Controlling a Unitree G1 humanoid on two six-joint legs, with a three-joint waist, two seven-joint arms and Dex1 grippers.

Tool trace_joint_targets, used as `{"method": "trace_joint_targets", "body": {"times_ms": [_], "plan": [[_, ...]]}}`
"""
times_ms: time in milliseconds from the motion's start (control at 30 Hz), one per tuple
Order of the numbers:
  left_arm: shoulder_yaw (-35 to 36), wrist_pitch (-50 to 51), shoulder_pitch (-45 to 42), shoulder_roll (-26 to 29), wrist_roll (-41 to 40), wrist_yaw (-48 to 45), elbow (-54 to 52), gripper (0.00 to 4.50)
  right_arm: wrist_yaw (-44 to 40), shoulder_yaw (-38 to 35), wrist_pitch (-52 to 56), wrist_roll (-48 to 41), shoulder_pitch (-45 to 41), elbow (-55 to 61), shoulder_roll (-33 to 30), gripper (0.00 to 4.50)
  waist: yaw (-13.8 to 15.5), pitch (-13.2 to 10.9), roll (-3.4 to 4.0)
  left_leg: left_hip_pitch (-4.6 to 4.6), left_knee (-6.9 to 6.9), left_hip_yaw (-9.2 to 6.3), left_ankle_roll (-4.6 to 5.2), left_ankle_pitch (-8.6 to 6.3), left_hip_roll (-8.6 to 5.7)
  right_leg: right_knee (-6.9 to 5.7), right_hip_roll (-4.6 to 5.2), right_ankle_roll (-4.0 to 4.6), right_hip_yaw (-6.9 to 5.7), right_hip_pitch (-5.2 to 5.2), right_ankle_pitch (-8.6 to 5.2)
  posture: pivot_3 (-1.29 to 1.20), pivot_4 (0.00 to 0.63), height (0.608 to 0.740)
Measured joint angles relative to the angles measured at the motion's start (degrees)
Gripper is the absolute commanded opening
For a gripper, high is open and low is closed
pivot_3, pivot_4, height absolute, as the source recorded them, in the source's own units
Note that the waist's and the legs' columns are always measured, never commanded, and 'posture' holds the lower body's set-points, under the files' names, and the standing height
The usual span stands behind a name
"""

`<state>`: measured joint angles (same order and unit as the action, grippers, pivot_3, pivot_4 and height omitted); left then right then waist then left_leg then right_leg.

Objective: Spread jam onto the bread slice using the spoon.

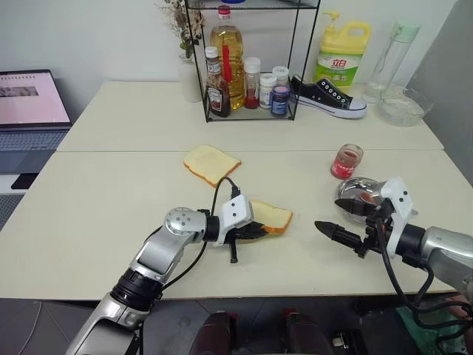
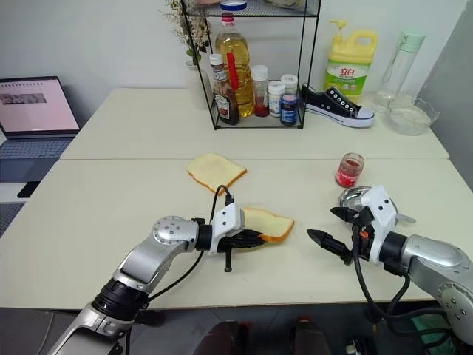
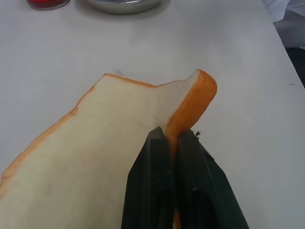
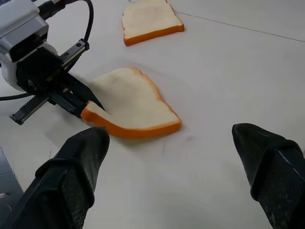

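**Left gripper pinching a bread slice; right gripper wide apart and empty**

I have the left gripper (image 1: 255, 231) just below the middle of the left eye view, its two black fingers (image 3: 157, 191) clamped narrow on the crust edge of a bread slice (image 1: 270, 217). The slice lies on the cream table (image 1: 111, 214), and the pinched corner is bent up a little off the surface in the left wrist view. This one has a rounded-top shape; I cannot say for certain that it is the larger slice meant for the job.

A second slice (image 1: 211, 163) lies flat above and to the left of it, near the centre of the frame, well apart from both grippers.

My right gripper (image 1: 341, 220) sits at the lower right, fingers spread wide with nothing between them, tips pointing towards the held slice but clear of it. In the right wrist view its two fingers (image 4: 71, 176) frame the slice and the left gripper beyond.

The jam (image 1: 346, 162) sits in its small glass jar at right of centre, on the table just above a round steel dish (image 1: 358, 192). The dish lies just behind the right gripper. I can see something reddish inside the dish, but I cannot make out a spoon.
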<state>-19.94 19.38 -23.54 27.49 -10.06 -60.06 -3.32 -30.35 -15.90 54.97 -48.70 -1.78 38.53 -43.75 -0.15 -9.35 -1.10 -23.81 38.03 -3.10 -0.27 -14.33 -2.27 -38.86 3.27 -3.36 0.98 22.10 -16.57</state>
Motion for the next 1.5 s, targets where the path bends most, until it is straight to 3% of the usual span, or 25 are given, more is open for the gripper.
{"method": "trace_joint_targets", "body": {"times_ms": [167,367,467,633,833,1033,1200,1333,1500], "plan": [[1.42,6.28,0.03,3.02,-5.45,-3.83,-4.56,2.61,-0.64,0.21,0.59,-2.06,0.18,0.04,-0.65,4.50,-0.04,0.00,0.00,0.00,0.00,0.00,0.00,0.00,0.02,0.00,0.00,0.00,0.00,0.00,0.00,0.00,0.150,0.740],[3.50,10.66,1.26,13.26,-9.83,-9.99,-10.73,4.49,-2.46,-0.26,1.42,-4.73,2.97,0.83,-3.15,4.50,-0.06,0.00,0.02,0.00,-0.02,-0.01,0.00,0.00,0.02,0.01,0.00,0.05,-0.01,0.00,-0.03,0.00,0.150,0.740],[6.08,10.56,1.75,17.50,-10.16,-11.65,-10.62,4.49,-3.44,-1.94,1.90,-6.59,6.76,2.07,-4.47,4.50,0.01,0.00,0.02,0.00,-0.03,-0.03,0.00,0.00,0.02,0.02,0.01,0.07,-0.02,-0.01,-0.04,0.00,0.150,0.740],[10.66,11.73,-1.52,16.46,-13.03,-10.83,-9.56,4.49,-2.57,-9.72,1.79,-7.08,14.02,3.25,-4.53,4.50,0.74,-0.01,-0.01,-0.01,0.04,-0.06,0.00,0.00,-0.02,0.05,0.04,0.06,-0.07,-0.09,-0.05,0.00,0.150,0.740],[11.72,14.14,-10.19,4.45,-16.80,-4.36,-9.02,4.49,4.04,-24.58,0.58,-5.11,22.55,3.00,1.84,4.50,1.36,-0.01,-0.03,0.00,0.06,-0.05,0.00,0.00,-0.02,0.02,0.02,0.05,-0.06,-0.12,-0.05,0.00,0.150,0.740],[8.56,10.97,-15.55,-5.30,-15.10,-0.61,-2.36,4.49,11.76,-28.32,-0.75,-4.33,25.44,2.09,10.31,4.50,0.71,0.06,0.08,0.08,-0.01,0.01,0.00,0.00,0.00,-0.01,-0.03,0.05,0.01,-0.11,-0.05,0.00,0.150,0.740],[6.08,5.85,-18.18,-10.94,-11.93,0.45,4.53,4.49,22.19,-28.16,-2.29,-7.16,22.02,1.48,20.97,4.50,0.11,0.06,0.09,0.07,-0.03,0.01,0.00,0.00,0.01,-0.01,-0.05,0.06,0.01,-0.09,-0.05,0.00,0.150,0.740],[4.98,3.88,-18.21,-14.17,-11.11,0.95,6.09,4.49,31.68,-27.09,-5.89,-8.68,13.23,-4.64,29.60,4.50,-0.10,0.07,0.12,0.08,-0.03,0.00,-0.01,0.00,0.01,-0.02,-0.06,0.07,0.01,-0.08,-0.05,0.00,0.150,0.740],[4.51,3.89,-16.81,-14.79,-10.84,3.11,5.72,4.49,38.40,-27.46,-9.27,-13.33,7.86,-11.09,33.19,4.50,-0.13,0.15,0.39,0.06,-0.04,0.02,0.00,0.01,-0.01,-0.02,-0.04,0.09,0.04,-0.06,-0.06,0.00,0.150,0.740]]}}
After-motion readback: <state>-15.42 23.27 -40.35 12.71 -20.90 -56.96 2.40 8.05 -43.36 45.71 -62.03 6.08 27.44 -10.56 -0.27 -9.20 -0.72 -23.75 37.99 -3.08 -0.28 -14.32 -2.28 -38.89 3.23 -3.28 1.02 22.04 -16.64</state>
